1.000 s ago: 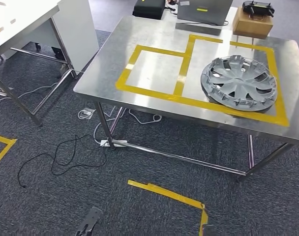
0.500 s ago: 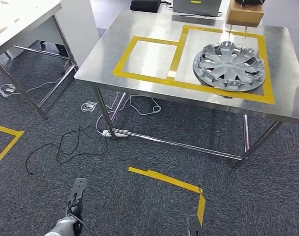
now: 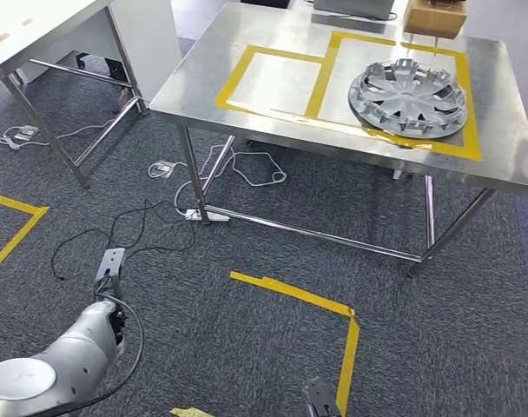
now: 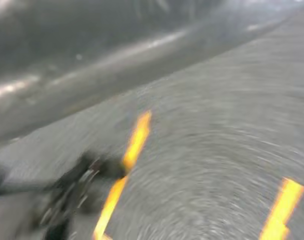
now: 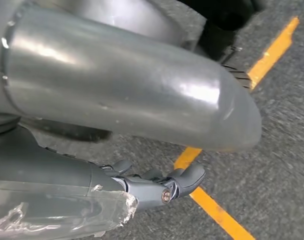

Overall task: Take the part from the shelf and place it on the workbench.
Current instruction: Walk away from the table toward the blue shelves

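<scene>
- The grey carpet floor is the largest thing in the head view, crossed by yellow tape lines and loose black and white cables.
- The steel workbench stands ahead on thin metal legs, its top marked with yellow tape rectangles.
- The part, a silver wheel cover, lies flat on the workbench inside the right-hand tape rectangle.
- A white table stands to the left of the workbench, well apart from it.
- A brown box sits at the workbench's far edge, behind the wheel cover.
- The silver left arm hangs low at the lower left, above the carpet.
- The left hand points down over the floor; the left wrist view is too blurred to tell how its fingers lie.
- The right hand hangs over the carpet with its fingers stretched out and nothing in them.
</scene>
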